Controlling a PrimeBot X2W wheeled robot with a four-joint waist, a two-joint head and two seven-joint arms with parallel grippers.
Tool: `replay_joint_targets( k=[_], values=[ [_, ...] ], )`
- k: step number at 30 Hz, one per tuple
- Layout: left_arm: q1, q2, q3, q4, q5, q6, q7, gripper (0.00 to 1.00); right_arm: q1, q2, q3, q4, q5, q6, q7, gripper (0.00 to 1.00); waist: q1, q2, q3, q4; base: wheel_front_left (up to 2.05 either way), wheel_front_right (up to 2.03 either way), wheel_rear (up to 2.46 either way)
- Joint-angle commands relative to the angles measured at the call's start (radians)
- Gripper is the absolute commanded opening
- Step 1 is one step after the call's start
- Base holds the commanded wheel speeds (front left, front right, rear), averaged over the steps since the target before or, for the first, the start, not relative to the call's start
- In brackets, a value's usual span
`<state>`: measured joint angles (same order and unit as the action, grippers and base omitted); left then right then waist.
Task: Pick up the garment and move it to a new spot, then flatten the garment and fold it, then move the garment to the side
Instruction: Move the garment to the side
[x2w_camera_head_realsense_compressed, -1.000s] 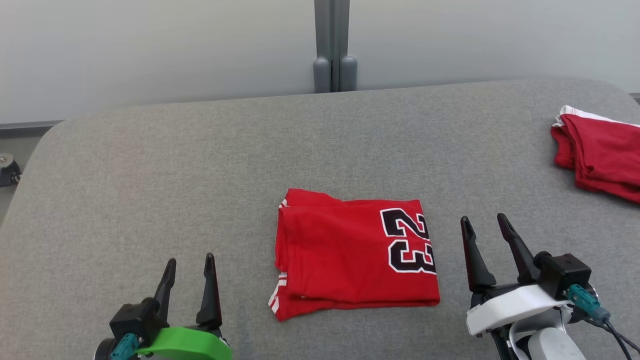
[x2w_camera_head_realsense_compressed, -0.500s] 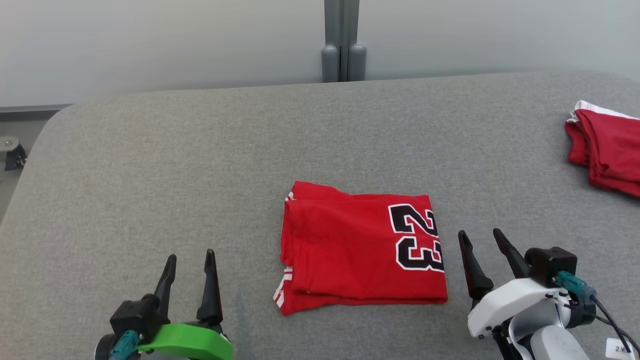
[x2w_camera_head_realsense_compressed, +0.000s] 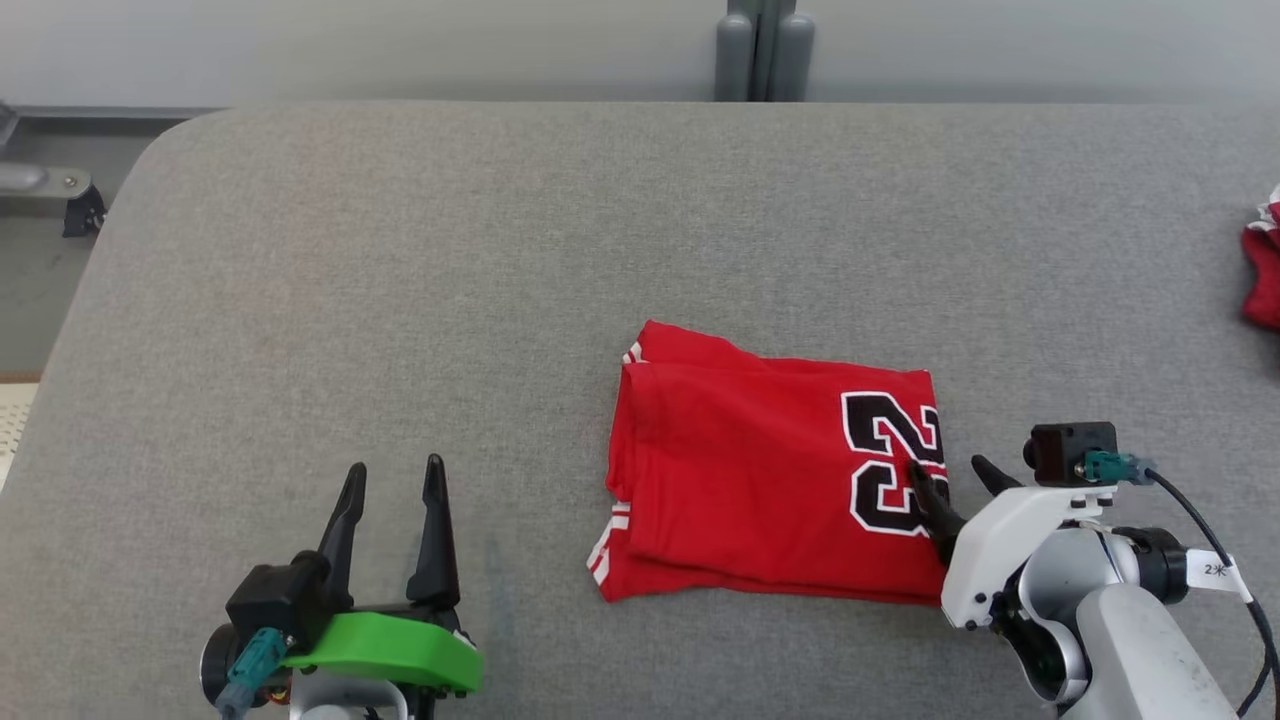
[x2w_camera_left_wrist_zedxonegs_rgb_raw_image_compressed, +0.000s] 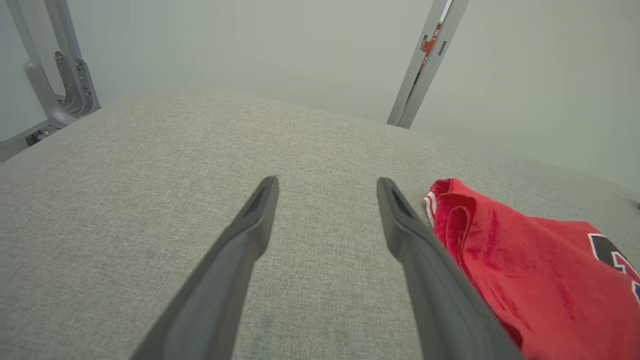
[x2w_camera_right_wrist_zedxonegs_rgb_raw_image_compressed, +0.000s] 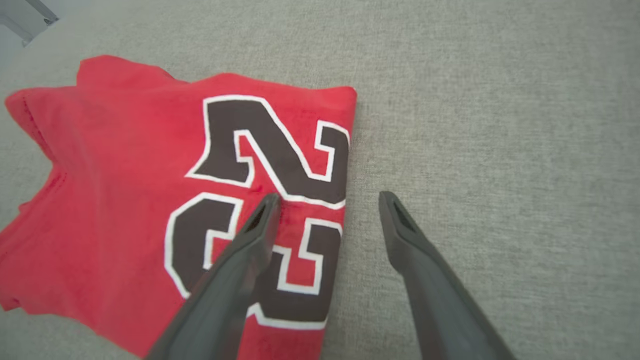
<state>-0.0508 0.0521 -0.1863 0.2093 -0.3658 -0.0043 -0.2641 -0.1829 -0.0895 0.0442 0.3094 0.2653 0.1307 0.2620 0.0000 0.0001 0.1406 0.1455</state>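
The right fingers (x2w_camera_right_wrist_zedxonegs_rgb_raw_image_compressed: 235, 272) stand wide apart and hold nothing. In the right wrist view one finger lies over the black "23", and the other is over the bare tabletop (x2w_camera_head_realsense_compressed: 400, 250) just beside the cloth. So the two fingers straddle the right edge of the garment (x2w_camera_head_realsense_compressed: 760, 480), and this edge runs between them, roughly along their own direction. Whether the tips already touch the cloth I cannot tell.

The left fingers (x2w_camera_head_realsense_compressed: 432, 540) are also wide apart and empty. They are low at the robot's left, pointing away from the robot, and a strip of bare tabletop separates them from the left edge of the garment. The right arm is clearly the nearer one.

The garment lies folded, as a flat red rectangle in the middle of the tabletop, in front of the robot and a little to its right. Its long axis goes from left to right, with the number at the right end.

Folding looks finished, so I judge that moving it to the side remains. A pinch on the right edge must take all layers, otherwise the fold can open. Another red cloth (x2w_camera_head_realsense_compressed: 1262, 280) lies at the far right.
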Motion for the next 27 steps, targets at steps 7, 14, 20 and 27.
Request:
replay_joint_targets(
  k=[7, 14, 20, 27],
  values=[
    [-0.029, -0.001, 0.009, -0.012, 0.003, 0.007, 0.000, 1.00, -0.043, -0.006, 0.008, 0.085, 0.028, 0.000, 0.036, 1.00, 0.0000, -0.0001, 0.054, 0.056, 0.00, 0.00, 0.00],
    [-0.031, -0.001, 0.022, -0.036, 0.005, 0.012, 0.000, 1.00, -0.090, -0.006, 0.056, 0.120, 0.051, -0.001, -0.016, 0.00, 0.0000, -0.0001, 0.065, 0.021, 0.00, 0.00, 0.00],
    [-0.029, -0.001, 0.032, -0.049, 0.029, 0.003, 0.000, 1.00, -0.150, -0.031, 0.043, 0.119, 0.046, -0.001, -0.100, 0.00, 0.0000, -0.0001, 0.077, -0.077, 0.00, 0.00, 0.00],
    [-0.045, 0.007, 0.036, -0.064, 0.052, -0.011, 0.000, 1.00, -0.185, -0.064, -0.001, 0.107, 0.041, -0.001, -0.166, 0.00, 0.0000, -0.0001, 0.110, -0.263, 0.00, 0.00, 0.00]
  ],
)
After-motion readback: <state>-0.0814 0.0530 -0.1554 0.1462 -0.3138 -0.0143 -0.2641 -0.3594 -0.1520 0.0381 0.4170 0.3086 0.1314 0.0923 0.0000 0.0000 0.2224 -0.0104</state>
